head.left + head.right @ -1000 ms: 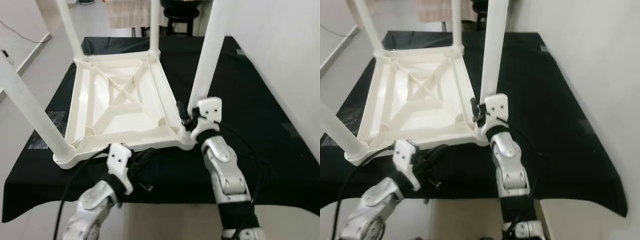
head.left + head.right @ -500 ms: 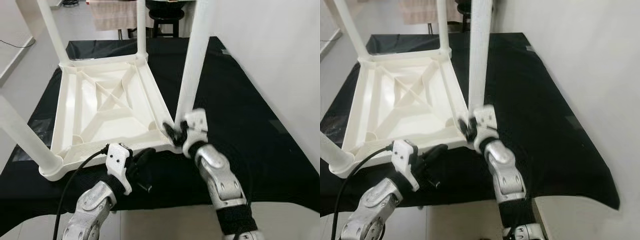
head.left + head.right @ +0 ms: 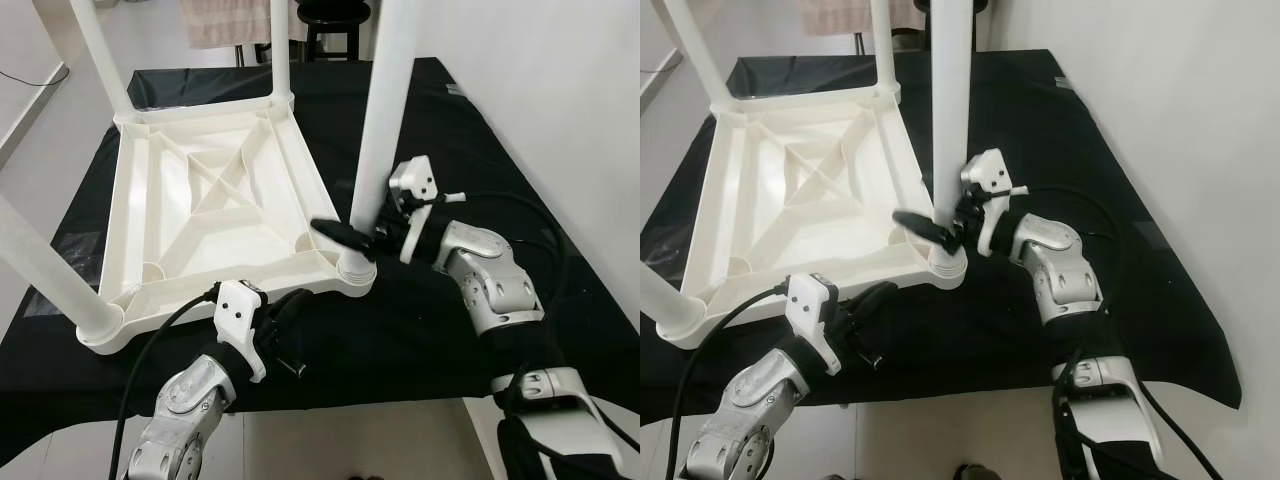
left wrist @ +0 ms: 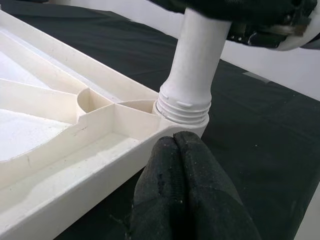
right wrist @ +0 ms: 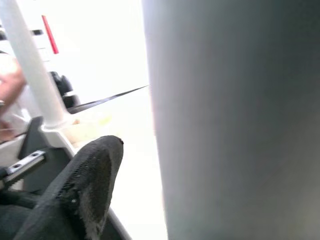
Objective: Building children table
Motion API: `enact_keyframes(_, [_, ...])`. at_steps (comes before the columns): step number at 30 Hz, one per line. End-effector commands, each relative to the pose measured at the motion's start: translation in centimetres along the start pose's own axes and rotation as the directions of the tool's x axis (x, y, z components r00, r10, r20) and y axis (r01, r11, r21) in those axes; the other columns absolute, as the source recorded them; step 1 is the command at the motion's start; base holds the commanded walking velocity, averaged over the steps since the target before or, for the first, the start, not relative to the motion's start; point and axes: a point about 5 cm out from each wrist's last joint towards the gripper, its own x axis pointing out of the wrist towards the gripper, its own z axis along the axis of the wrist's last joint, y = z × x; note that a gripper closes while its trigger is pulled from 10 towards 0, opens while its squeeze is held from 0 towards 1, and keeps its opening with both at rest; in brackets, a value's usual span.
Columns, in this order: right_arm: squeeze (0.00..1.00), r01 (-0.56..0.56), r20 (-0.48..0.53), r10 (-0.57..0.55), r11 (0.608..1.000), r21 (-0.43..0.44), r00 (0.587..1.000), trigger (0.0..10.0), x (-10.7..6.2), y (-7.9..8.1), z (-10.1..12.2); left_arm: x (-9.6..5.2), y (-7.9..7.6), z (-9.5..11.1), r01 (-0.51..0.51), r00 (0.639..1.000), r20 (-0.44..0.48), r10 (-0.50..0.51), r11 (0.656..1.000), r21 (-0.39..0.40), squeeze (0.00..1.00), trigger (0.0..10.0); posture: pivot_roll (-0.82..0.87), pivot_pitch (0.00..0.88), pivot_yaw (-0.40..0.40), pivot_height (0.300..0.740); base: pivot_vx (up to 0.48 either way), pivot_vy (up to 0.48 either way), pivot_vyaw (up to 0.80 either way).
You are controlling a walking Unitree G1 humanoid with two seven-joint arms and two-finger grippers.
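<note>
Left eye view: a white plastic children's table top (image 3: 215, 215) lies upside down on a surface draped in black cloth (image 3: 480, 130), with legs standing up from its corners. The right end effector (image 3: 372, 232) reaches in from the side at the near right leg (image 3: 385, 110), low down just above the corner socket (image 3: 355, 270); one black finger juts past the leg over the ribbed underside, so the fingers look spread around the leg, though whether they press it is hard to tell. The left end effector (image 3: 292, 318) rests by the near rim of the table top, below that same corner.

Right eye view: the same layout; the right end effector (image 3: 940, 228) straddles the leg base, and the far legs (image 3: 885, 45) stand upright.

Left wrist view: the left end effector's two black fingers (image 4: 185, 185) are pressed together, holding nothing, tips just beside the rim. The leg's threaded collar (image 4: 182, 107) sits in the socket with thread ridges visible above it.

Right wrist view: one black finger (image 5: 85, 185) beside the blurred leg (image 5: 235, 120), a gap between them.

Judged step: seating the last leg. The exposed threads suggest it is not fully home; next the right end effector would need to close on the leg and twist it down while the left steadies the top
</note>
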Motion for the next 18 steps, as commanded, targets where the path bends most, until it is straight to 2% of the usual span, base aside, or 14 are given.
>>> enact_keyframes(1, [0.0, -0.063, 0.017, 0.062, 0.997, 0.039, 0.998, 4.5, -0.2, -0.2, 0.0, -0.1, -0.1, -0.4, -0.002, 1.0, -0.017, 0.002, 1.0, -0.007, 0.0, 10.0, 0.03, 0.121, -0.036, 0.74, 0.0, 0.0, 0.0])
enact_keyframes(2, [0.0, -0.066, 0.012, 0.065, 0.996, 0.061, 0.998, 0.0, -0.3, -0.5, -0.3, -0.1, -0.2, -0.4, -0.002, 1.0, -0.018, 0.002, 1.0, -0.004, 0.0, 10.0, 0.04, 0.12, -0.039, 0.74, 0.0, 0.0, 0.0])
enact_keyframes(5, [0.0, -0.065, 0.005, 0.065, 0.995, 0.076, 0.998, 0.0, -0.3, -0.7, -0.5, -0.1, -0.2, -0.5, -0.003, 1.0, -0.018, 0.003, 1.0, -0.001, 0.0, 10.0, 0.04, 0.119, -0.041, 0.74, 0.0, 0.0, 0.0])
enact_keyframes(9, [0.0, -0.002, -0.019, 0.004, 0.996, 0.093, 1.0, 0.0, -1.0, -1.6, -1.5, -0.2, -0.3, -0.4, -0.012, 1.0, -0.018, 0.012, 1.0, 0.016, 0.0, 10.0, 0.04, 0.123, -0.045, 0.74, 0.0, 0.0, 0.0])
enact_keyframes(12, [0.0, 0.014, -0.016, -0.012, 0.996, 0.093, 1.0, 0.0, -1.2, -1.6, -1.7, -0.3, -0.3, -0.4, -0.013, 1.0, -0.018, 0.013, 1.0, 0.019, 0.0, 10.0, 0.04, 0.125, -0.044, 0.74, 0.0, 0.0, 0.0])
enact_keyframes(14, [0.0, 0.089, -0.047, -0.085, 0.993, 0.077, 0.995, 0.0, -1.9, -1.3, -2.9, -0.4, -0.4, -0.3, -0.013, 1.0, -0.023, 0.013, 0.999, 0.036, 0.0, 10.0, 0.04, 0.135, -0.044, 0.74, 0.0, 0.0, 0.0])
enact_keyframes(17, [0.0, 0.137, -0.072, -0.132, 0.988, 0.071, 0.989, 0.0, -2.1, -1.1, -3.7, -0.5, -0.4, -0.3, -0.011, 1.0, -0.027, 0.013, 0.999, 0.048, 0.0, 10.0, 0.04, 0.136, -0.044, 0.74, 0.0, 0.0, 0.0])
enact_keyframes(18, [0.0, 0.282, -0.158, -0.273, 0.958, 0.041, 0.949, 0.0, -2.1, -0.3, -5.4, -0.6, -0.5, -0.3, -0.009, 0.999, -0.031, 0.011, 0.998, 0.06, 0.0, 10.0, 0.04, 0.141, -0.044, 0.74, 0.0, 0.0, 0.0])
